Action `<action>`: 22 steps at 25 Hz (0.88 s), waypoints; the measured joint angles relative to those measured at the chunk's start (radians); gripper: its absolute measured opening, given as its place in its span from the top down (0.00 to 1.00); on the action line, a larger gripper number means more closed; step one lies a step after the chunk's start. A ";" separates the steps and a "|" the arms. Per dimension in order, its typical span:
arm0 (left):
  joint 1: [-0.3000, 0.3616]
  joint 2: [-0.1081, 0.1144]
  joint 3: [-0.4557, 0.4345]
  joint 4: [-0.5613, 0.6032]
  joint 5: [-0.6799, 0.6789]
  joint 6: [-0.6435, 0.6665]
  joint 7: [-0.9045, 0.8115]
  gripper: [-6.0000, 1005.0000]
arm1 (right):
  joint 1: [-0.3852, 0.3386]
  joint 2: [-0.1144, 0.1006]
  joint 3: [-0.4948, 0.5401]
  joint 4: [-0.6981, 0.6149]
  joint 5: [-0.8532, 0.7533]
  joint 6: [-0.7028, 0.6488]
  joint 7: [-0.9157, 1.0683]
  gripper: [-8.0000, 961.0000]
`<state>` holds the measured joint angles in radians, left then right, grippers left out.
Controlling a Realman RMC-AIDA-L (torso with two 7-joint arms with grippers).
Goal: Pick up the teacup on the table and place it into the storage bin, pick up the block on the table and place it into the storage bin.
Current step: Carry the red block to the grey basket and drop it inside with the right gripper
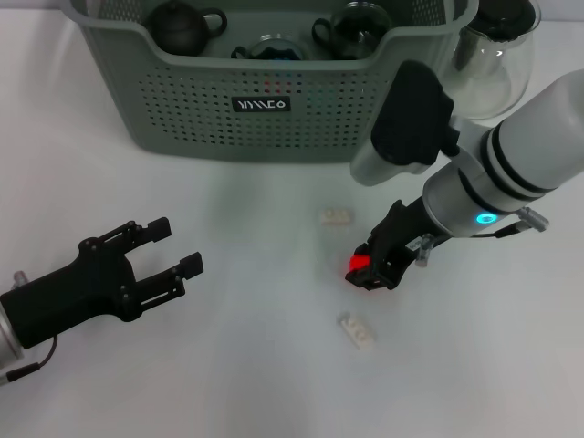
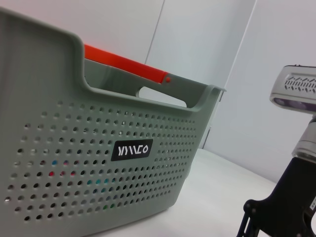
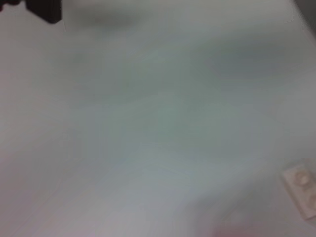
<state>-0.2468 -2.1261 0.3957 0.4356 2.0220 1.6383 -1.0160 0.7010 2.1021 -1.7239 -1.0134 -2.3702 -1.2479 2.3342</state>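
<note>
R gripper point(image 1: 372, 271) is low over the table point(image 1: 246, 365), jaws narrow, clamped on a red block point(image 1: 359, 264). Two white blocks lie loose: one point(image 1: 335, 216) just beyond it toward the bin point(image 1: 274, 105), one point(image 1: 356, 330) nearer the robot. Bin sits at the far edge w/ a dark teapot point(image 1: 182, 26) and cups inside; glass pitcher point(image 1: 493, 55) beside it. L gripper point(image 1: 169, 255) hovers wide open, well apart, holding nothing.

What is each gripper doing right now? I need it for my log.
Left gripper: open, empty, over the table.
Right gripper: shut on the red block, low over the table.
</note>
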 joint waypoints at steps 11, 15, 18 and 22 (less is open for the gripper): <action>0.004 0.000 -0.001 0.000 0.000 0.000 0.001 0.24 | -0.050 -0.005 0.278 -0.261 0.099 -0.211 0.005 0.64; 0.004 0.000 -0.011 0.000 0.001 0.000 0.002 0.24 | -0.062 -0.005 0.468 -0.417 0.241 -0.306 0.002 0.64; 0.004 0.000 -0.012 0.000 0.001 0.000 0.002 0.24 | -0.063 -0.005 0.539 -0.508 0.311 -0.291 0.006 0.64; 0.000 0.000 -0.012 0.000 0.001 0.000 0.000 0.24 | -0.028 -0.005 0.547 -0.517 0.320 -0.171 0.017 0.64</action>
<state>-0.2464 -2.1261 0.3835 0.4356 2.0234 1.6381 -1.0164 0.6729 2.0976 -1.1774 -1.5307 -2.0504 -1.4191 2.3516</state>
